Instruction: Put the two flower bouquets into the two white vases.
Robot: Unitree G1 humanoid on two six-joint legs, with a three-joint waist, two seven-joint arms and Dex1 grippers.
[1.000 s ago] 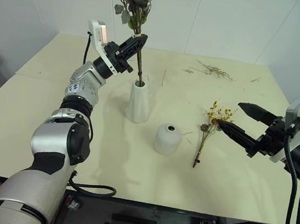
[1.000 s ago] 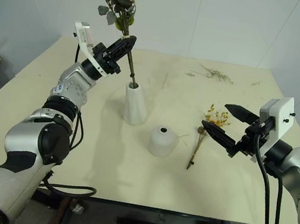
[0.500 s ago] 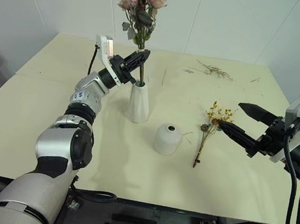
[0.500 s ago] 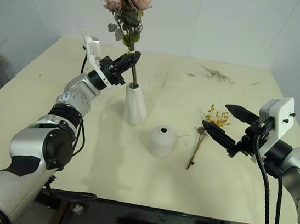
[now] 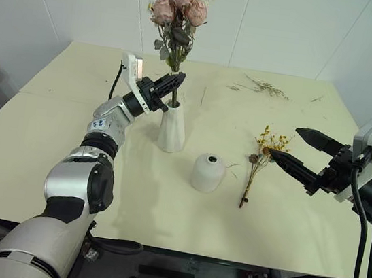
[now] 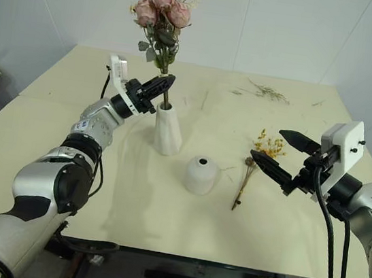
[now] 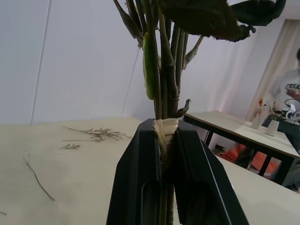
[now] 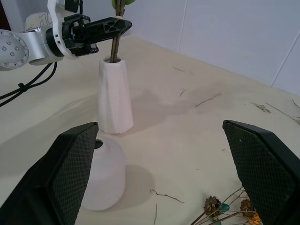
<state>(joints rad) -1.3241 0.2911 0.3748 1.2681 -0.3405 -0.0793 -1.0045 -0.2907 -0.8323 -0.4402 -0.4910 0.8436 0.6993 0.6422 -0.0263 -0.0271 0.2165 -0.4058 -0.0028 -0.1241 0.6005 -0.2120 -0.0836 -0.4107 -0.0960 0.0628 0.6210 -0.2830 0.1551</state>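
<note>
Moved: bunch of dusty pink roses (image 5: 179, 11) lowered deeper into tall tapered white ceramic vase (image 5: 172, 126) | Left gripper (image 5: 170, 85) fingers clamped on stems | Right gripper (image 5: 299, 152) fingers spread, empty | Left: thin yellow-orange sprig (image 5: 258, 161) on counter (image 5: 48, 141), short rounded white vase (image 5: 208, 173) unfilled

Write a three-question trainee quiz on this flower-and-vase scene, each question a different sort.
1. True or false: the pink rose bouquet has its stems in the tall vase.
2. Which end effector is clamped on those stems: A left, B right?
3. Fill in: the yellow sprig lies on the ____, beside the short vase.

Key: 1 true; 2 A; 3 table.
</note>
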